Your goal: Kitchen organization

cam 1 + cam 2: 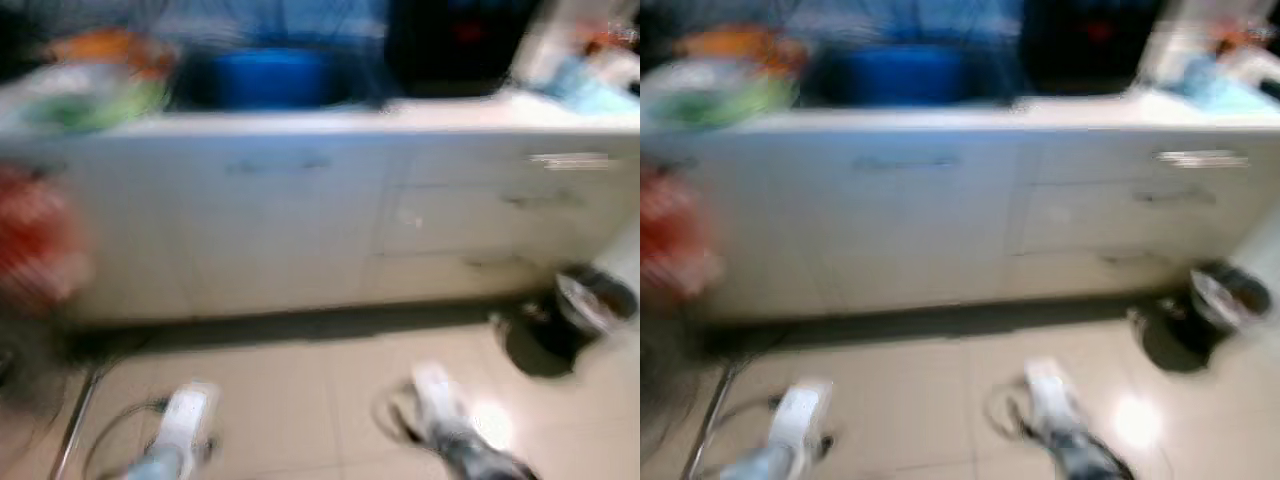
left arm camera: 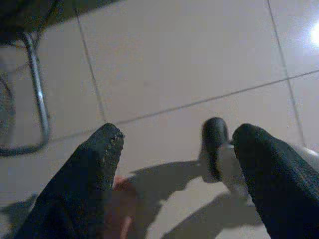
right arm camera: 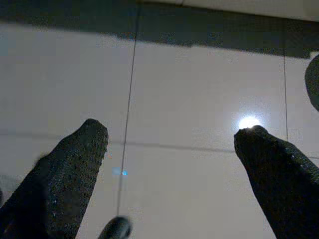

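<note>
Kitchen counter point(image 1: 300, 125) blurred | blue basin point(image 1: 265, 75) on top | dark bin point(image 1: 570, 320) on floor

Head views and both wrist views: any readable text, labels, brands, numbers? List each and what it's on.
None readable.
Head views are motion-blurred: the white cabinet, blue tub, the items on the counter and the dark bin on the floor show no legible marks.
Wrist views: plain floor tiles between the open left gripper and the open right gripper, no print.
</note>
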You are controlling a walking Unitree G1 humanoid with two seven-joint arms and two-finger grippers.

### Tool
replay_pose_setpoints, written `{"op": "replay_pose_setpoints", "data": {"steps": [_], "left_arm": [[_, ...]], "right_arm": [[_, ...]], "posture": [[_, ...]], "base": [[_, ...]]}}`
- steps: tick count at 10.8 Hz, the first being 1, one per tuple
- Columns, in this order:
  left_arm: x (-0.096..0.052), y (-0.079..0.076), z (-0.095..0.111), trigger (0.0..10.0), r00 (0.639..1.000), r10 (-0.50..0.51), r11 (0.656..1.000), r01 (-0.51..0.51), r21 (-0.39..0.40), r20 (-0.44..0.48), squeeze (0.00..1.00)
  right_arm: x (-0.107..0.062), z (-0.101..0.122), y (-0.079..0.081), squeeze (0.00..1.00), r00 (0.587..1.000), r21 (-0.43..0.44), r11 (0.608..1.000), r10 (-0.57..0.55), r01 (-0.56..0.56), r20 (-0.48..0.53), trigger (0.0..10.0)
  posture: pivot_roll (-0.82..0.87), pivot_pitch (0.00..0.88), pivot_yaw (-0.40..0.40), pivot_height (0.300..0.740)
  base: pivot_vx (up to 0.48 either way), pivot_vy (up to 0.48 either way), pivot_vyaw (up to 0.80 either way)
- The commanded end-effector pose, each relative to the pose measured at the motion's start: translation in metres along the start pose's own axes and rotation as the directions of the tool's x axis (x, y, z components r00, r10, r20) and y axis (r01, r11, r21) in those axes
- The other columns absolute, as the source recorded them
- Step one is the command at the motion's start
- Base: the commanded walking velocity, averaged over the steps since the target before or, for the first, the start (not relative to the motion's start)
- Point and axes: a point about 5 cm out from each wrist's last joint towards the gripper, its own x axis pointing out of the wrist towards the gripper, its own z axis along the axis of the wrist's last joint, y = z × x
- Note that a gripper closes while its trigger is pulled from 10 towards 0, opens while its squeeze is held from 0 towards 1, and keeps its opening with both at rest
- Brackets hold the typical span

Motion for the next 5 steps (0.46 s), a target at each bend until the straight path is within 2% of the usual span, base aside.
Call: {"op": "replay_pose_setpoints", "data": {"steps": [1,3,5], "left_arm": [[0.0017,-0.0116,0.0163,10.0,0.998,-0.026,1.0,0.026,0.005,0.051,0.0],[0.0018,-0.0119,0.0166,10.0,0.998,-0.025,1.0,0.024,0.005,0.051,0.0],[0.0018,-0.0119,0.0169,10.0,0.999,-0.024,1.0,0.024,0.01,0.048,0.0]], "right_arm": [[-0.0053,-0.0173,-0.015,0.0,0.998,0.0,0.999,-0.036,0.036,-0.052,10.0],[-0.0049,-0.0159,-0.0138,0.0,0.999,-0.012,1.0,-0.028,0.027,-0.045,10.0],[-0.0048,-0.0152,-0.0143,0.0,0.999,-0.015,1.0,-0.027,0.026,-0.043,10.0]], "posture": [[0.1,0.003,-0.033,0.74],[0.1,0.001,-0.032,0.74],[0.1,0.0,-0.031,0.74]], "base": [[0.45,0.0,0.0],[0.446,0.0,0.0],[0.428,0.0,0.8]]}}
